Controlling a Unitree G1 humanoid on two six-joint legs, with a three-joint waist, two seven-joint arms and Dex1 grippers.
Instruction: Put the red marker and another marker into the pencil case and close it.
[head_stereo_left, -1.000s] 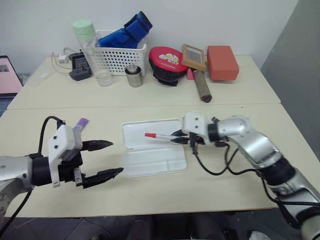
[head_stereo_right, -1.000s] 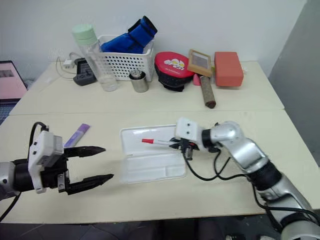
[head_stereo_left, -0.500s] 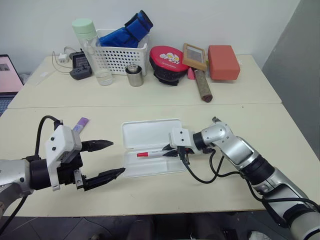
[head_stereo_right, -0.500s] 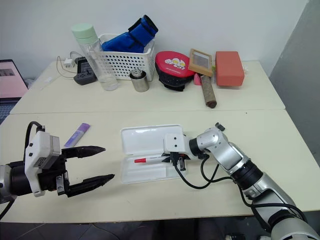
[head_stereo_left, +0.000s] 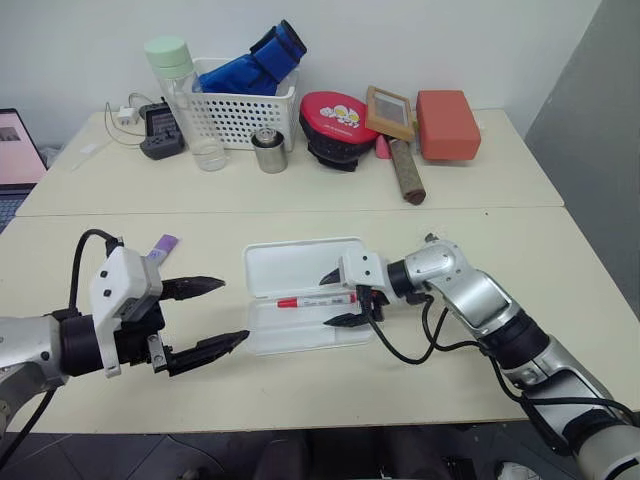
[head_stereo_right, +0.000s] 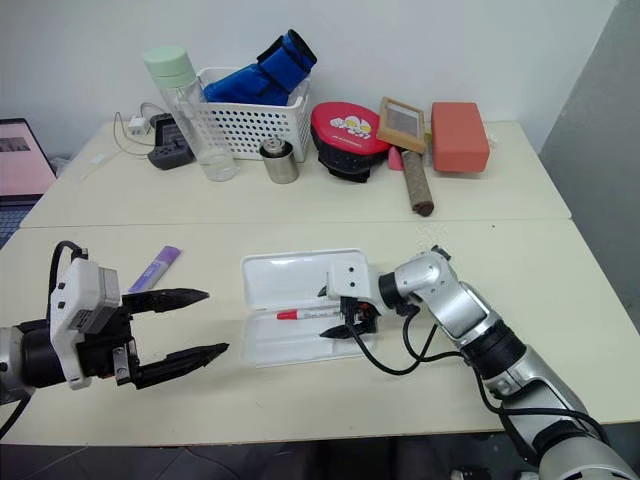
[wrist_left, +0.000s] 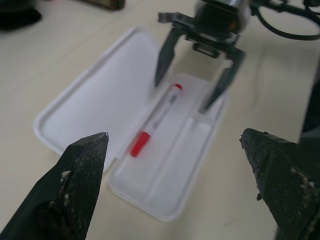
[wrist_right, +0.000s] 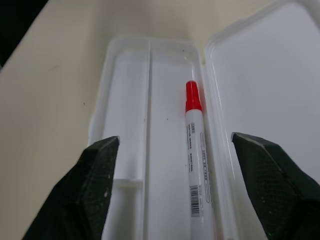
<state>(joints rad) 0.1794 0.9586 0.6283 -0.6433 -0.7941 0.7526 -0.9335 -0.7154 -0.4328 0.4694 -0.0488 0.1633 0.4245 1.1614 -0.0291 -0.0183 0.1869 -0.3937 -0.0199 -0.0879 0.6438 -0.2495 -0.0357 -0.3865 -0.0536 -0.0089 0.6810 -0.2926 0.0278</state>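
Now R tool (head_stereo_left: 333, 297) wide, empty.

Head stereo downward; wrists close, case-facing.

Purple marker (head_stereo_left: 162, 246): near end hidden behind the left hand (head_stereo_left: 205, 316) housing in the left eye view. Red marker (wrist_right: 195, 154): tail end cut off by the frame edge in the right wrist view; barrel print too small to be read. Pencil case (wrist_left: 90, 107): slightly blurred in the left wrist view, grooves can still be made out. Laptop (head_stereo_left: 15, 150) clipped by the left edge. Basket (head_stereo_left: 240, 115) base partly hidden behind a bottle (head_stereo_left: 185, 105) and a metal cup (head_stereo_left: 268, 152).
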